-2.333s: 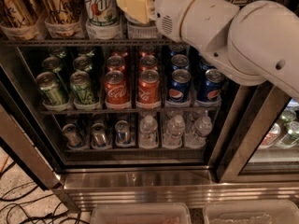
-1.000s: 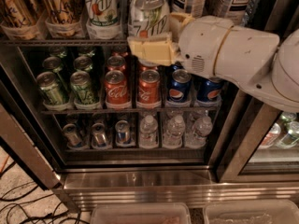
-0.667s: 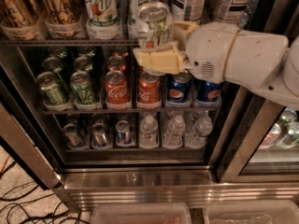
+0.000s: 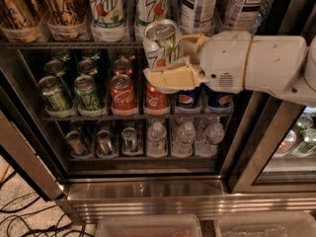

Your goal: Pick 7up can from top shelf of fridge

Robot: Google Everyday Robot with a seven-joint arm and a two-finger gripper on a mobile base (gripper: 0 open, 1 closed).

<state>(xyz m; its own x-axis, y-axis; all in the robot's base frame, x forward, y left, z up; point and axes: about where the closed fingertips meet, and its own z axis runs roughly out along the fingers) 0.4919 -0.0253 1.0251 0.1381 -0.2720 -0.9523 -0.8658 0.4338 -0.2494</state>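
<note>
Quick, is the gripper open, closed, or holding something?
Gripper: closed on the 7up can, just outside the fridge.

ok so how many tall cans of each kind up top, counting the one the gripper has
7up cans: 3 (two on the top shelf, plus the 7up can held in the gripper just in front of the shelf)
tea cans: 2
gold cans: 2
total: 7
</note>
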